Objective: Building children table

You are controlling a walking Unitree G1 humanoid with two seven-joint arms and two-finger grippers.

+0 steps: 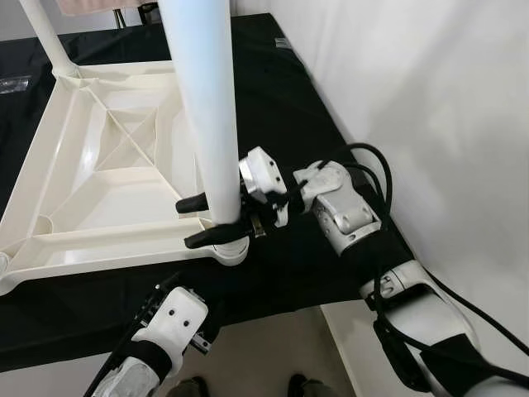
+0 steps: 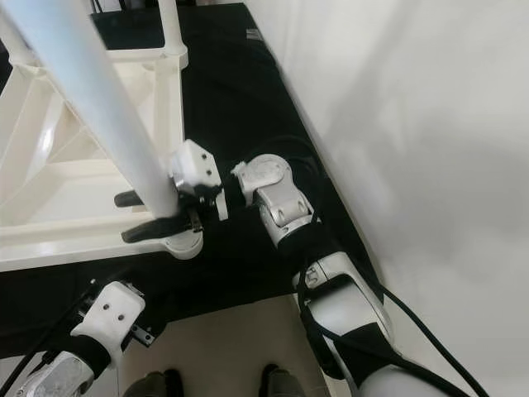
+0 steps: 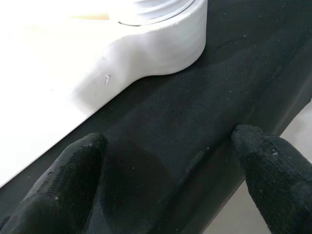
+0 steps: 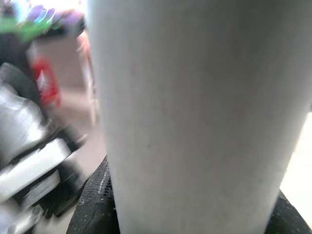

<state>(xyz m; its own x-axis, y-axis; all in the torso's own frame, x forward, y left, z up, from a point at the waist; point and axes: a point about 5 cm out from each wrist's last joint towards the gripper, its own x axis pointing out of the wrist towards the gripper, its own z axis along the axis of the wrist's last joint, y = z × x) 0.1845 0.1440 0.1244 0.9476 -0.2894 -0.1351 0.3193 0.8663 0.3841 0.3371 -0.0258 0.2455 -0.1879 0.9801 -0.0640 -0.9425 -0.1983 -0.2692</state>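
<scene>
A white plastic table top (image 1: pixel 99 178) lies upside down on a black cloth. At its near right corner a white table leg (image 1: pixel 207 99) stands upright in the round socket (image 1: pixel 231 248). My right gripper (image 1: pixel 197 220) is shut on the lower end of that leg, one black finger on each side; the leg (image 4: pixel 195 117) fills the right wrist view. A second leg (image 1: pixel 41 33) stands at the far left corner. My left gripper (image 3: pixel 170 180) hangs open below the table's front edge, close under the socket (image 3: pixel 161 39).
The black cloth (image 1: pixel 289 124) covers the work surface, whose front edge runs just before my left arm (image 1: pixel 169 327). A white wall (image 1: pixel 430 107) closes the right side. Pale floor (image 1: pixel 273 356) lies below, with my feet at the bottom.
</scene>
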